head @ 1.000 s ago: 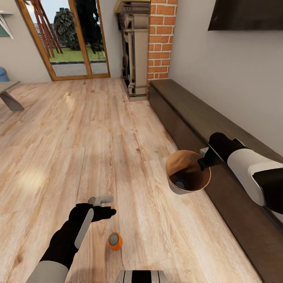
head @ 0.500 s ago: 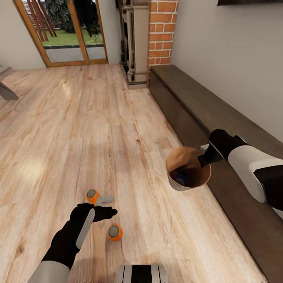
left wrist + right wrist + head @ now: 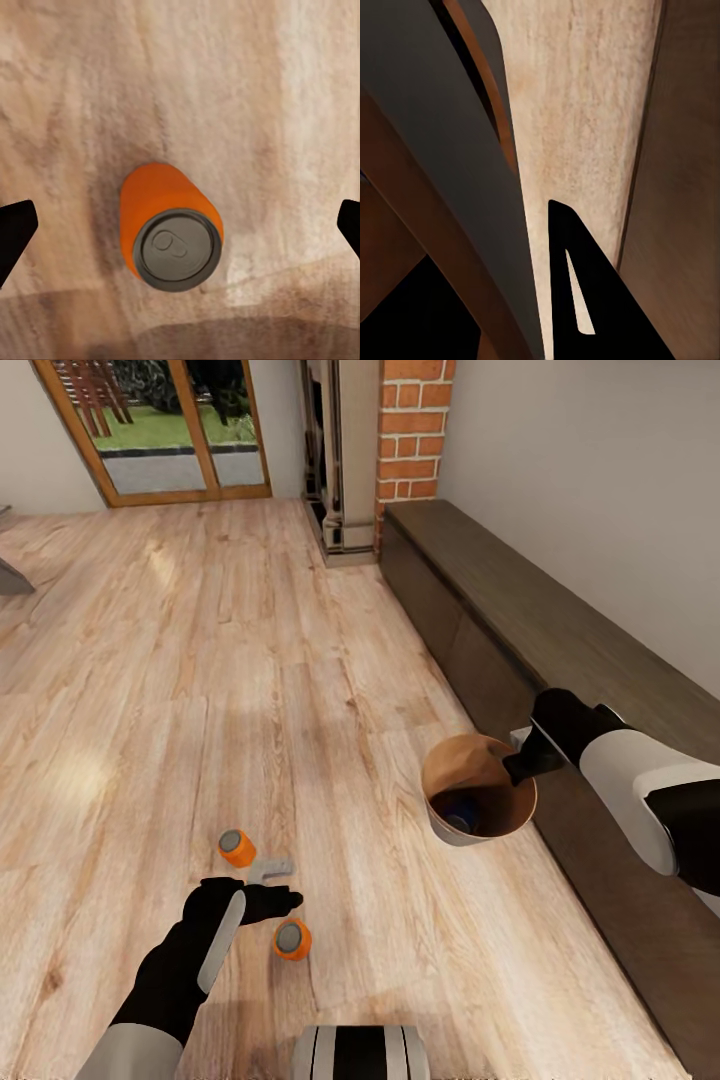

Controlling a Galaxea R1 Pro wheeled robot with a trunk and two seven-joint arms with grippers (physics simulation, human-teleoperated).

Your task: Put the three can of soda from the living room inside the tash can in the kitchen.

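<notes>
Two orange soda cans stand upright on the wood floor, one farther off [image 3: 237, 847] and one nearer [image 3: 292, 939]. My left gripper [image 3: 272, 885] hovers open between them. In the left wrist view an orange can [image 3: 171, 229] with a grey top sits below, midway between the wide-spread fingertips [image 3: 15, 232]. My right gripper [image 3: 518, 757] is shut on the rim of the trash can [image 3: 478, 830], holding it in the air beside the long dark cabinet. The dark blue can [image 3: 460, 818] lies inside it. The bin's wall [image 3: 435, 187] shows against a right finger [image 3: 581, 300].
The long dark low cabinet [image 3: 560, 660] runs along the right wall, close under my right arm. A red brick column [image 3: 410, 430] and a glass door [image 3: 170, 430] stand at the far end. Part of my base [image 3: 358, 1052] shows at the lower edge.
The head camera has tilted down, shifting the whole picture and bringing the second orange can into view. Both arms hold nearly the same pose, and the bin stays gripped.
</notes>
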